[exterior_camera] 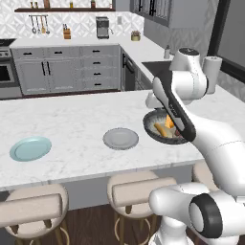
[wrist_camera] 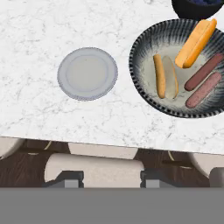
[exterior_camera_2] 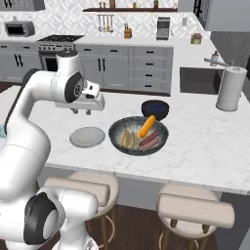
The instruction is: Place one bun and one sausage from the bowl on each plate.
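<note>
— Stools [wrist_camera: 94,168] sit closest, tucked under the near edge of the white marble bench [exterior_camera: 72,119]. What's on top?

— Toward that near edge lies the grey plate [wrist_camera: 87,73], bare. Just beside it, to its right in the hand view, is the bowl [wrist_camera: 146,43], dark outside and pale inside.

— What's in the bowl?

— Two buns and two sausages. One bun [wrist_camera: 196,43] leans up against the far rim; the other bun [wrist_camera: 165,76] lies split open on the bottom. The sausages [wrist_camera: 203,83] lie side by side next to them.

— And the second plate?

— The blue plate [exterior_camera: 30,148] is well apart from the grey one, far along the bench on the robot's left, also bare.

— Where are the fingers?

— The fingers [exterior_camera_2: 81,112] hang above the bench, over the grey plate and short of the bowl. They are spread apart and hold nothing.

— Anything else nearby?

— A small navy bowl [exterior_camera_2: 155,109] right behind the big one, and a paper towel roll [exterior_camera_2: 230,89] near the sink [exterior_camera_2: 197,80].
</note>
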Motion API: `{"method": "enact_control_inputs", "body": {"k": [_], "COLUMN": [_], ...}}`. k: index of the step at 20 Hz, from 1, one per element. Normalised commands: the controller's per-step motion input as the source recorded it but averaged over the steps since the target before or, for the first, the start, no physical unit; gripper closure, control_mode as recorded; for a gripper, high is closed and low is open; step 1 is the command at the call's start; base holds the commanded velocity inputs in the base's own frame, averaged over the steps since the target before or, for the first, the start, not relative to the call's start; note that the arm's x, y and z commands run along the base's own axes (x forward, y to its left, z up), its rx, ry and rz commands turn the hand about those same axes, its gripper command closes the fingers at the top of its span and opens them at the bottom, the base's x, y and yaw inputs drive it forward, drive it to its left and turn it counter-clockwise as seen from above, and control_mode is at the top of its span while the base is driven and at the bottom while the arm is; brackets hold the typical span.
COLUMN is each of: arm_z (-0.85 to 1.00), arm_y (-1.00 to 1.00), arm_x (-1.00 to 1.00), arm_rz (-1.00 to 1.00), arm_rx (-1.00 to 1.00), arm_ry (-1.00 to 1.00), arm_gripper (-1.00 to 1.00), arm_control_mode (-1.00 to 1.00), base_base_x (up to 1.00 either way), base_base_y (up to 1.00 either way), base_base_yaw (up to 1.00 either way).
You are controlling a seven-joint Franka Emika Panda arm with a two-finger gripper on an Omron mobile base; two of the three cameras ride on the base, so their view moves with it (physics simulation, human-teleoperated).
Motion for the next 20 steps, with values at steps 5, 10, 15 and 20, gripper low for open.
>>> {"method": "enact_control_inputs", "body": {"k": [5, 10, 15, 20], "arm_z": [0.00, 0.00, 0.00, -0.02], "arm_y": [-0.05, -0.09, 0.00, 0.00], "arm_x": [-0.31, -0.02, 0.00, 0.31], "arm_rz": [0.00, -0.01, 0.00, 0.00], "arm_rx": [0.00, 0.00, 0.00, 0.00], "arm_ry": [-0.09, -0.01, 0.00, 0.00], "arm_gripper": [-1.00, -1.00, -1.00, -1.00], "arm_control_mode": [-1.00, 1.00, 1.00, -1.00], "base_base_x": [0.00, 0.02, 0.43, 0.50], "base_base_y": [0.00, -0.36, -0.92, -0.15], "base_base_yaw": [0.00, -0.04, -0.09, 0.00]}}
